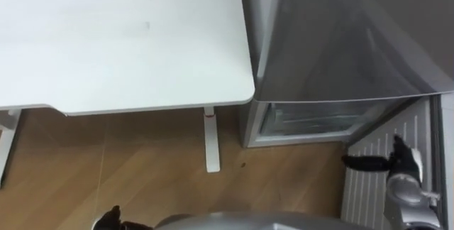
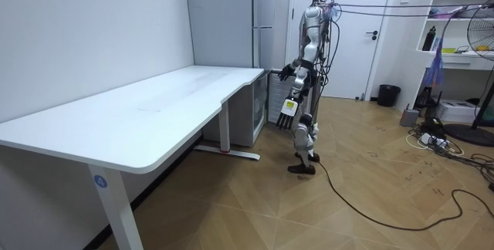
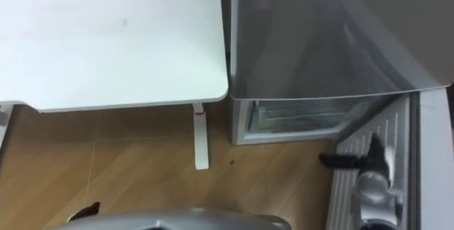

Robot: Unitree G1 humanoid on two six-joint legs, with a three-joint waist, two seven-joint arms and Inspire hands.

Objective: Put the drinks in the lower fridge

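Grey glossy fridge (image 1: 340, 38); right hand (image 1: 406, 165) spread on ribbed white door (image 1: 397, 125).

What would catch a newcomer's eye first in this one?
The grey fridge at the right, its lower compartment open beside the big white table. The robot's right hand lies open against the inside of the swung-out lower door at lower right; its left hand hangs at the bottom left edge.
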